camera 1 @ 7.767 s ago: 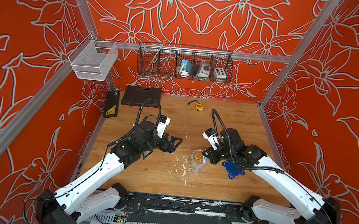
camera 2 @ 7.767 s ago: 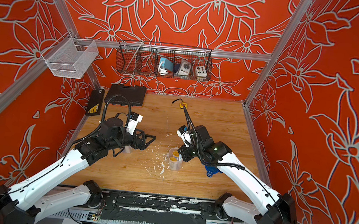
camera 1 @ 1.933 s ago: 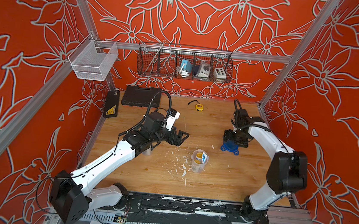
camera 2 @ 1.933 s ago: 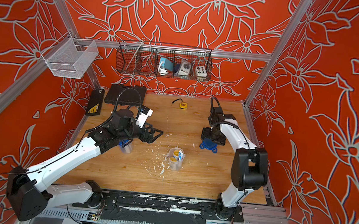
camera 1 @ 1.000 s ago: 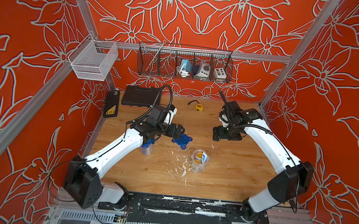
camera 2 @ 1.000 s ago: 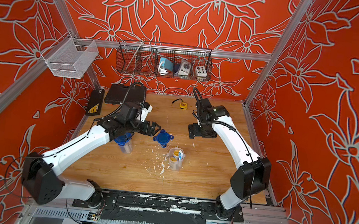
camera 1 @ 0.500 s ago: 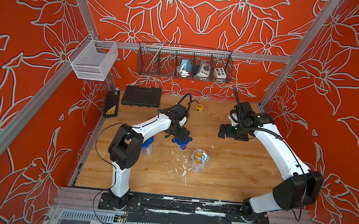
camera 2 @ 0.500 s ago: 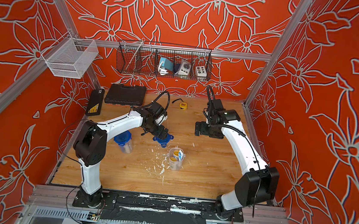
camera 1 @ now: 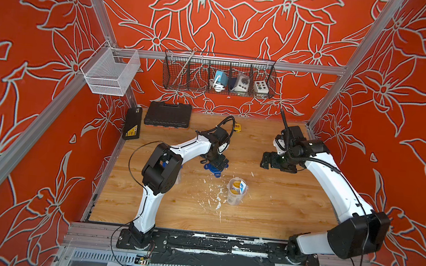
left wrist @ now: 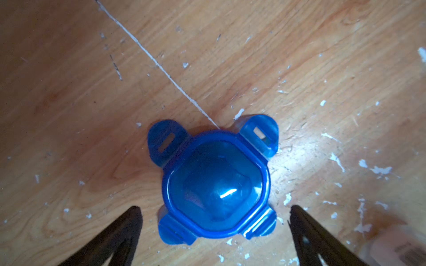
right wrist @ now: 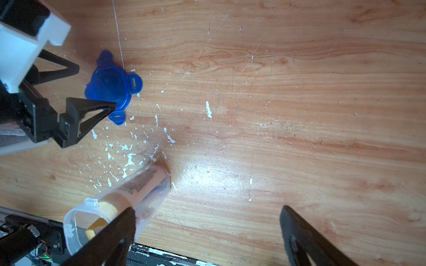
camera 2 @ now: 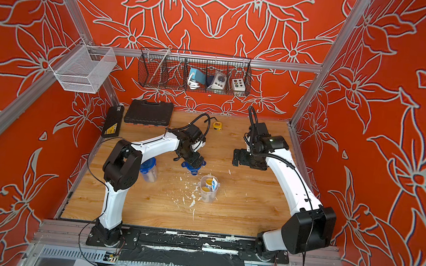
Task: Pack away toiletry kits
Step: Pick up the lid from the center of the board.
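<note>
Left wrist view: blue lid (left wrist: pixel 215 184), earlier beside the right gripper (right wrist: pixel 207 208), now lies under the left gripper (left wrist: pixel 214 207). Both grippers gape wide, empty. The cup (camera 1: pixel 234 201) holds a bottle (camera 1: pixel 234 186).

Wooden table (camera 1: pixel 279 212), loose lid (left wrist: pixel 215 184), open cup (camera 1: pixel 235 191), lidded cup (camera 2: pixel 149 171), black case (camera 1: pixel 167 113)

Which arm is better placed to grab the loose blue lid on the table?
Left. The left end effector, open, straddles the blue lid from above; the right end effector, also open, hangs over the table away from it.
</note>
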You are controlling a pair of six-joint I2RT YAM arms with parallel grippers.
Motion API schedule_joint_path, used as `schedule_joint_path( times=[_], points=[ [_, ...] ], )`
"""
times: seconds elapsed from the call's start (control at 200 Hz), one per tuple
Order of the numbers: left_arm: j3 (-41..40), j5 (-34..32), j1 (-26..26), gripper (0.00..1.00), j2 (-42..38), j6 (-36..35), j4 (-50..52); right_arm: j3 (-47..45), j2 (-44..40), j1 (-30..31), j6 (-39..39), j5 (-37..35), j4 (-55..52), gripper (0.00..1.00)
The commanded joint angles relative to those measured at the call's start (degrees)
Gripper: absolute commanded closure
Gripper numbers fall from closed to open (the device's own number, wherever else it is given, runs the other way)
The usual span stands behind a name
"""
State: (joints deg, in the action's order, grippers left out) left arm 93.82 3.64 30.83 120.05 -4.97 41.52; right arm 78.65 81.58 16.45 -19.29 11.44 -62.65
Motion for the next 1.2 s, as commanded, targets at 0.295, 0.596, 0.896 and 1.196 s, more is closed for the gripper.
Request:
schedule_joint_path(
  times=[0.295, 0.596, 0.896, 1.196],
  points=[
    [0.2, -2.1, 1.7, 0.02, 3.2, -2.4, -0.7, -0.8, -0.7, -0.8, -1.2, -0.4, 0.0, 0.02],
    [-2.5, -3.7, 3.0, 0.02, 4.3, -1.9, -2.0, -1.1, -0.8, -1.2, -1.4, -0.5, 0.3, 0.02],
    [-3.8, -5.1, 3.5, 0.07, 5.2, -1.5, -2.1, -1.2, -1.0, -2.0, -1.6, -0.9, 0.9, 0.02],
    [-4.1, -7.2, 3.6, 0.33, 2.6, -0.7, -1.0, -1.7, -2.2, -2.9, -1.8, -1.1, 1.4, 0.02]
  ],
)
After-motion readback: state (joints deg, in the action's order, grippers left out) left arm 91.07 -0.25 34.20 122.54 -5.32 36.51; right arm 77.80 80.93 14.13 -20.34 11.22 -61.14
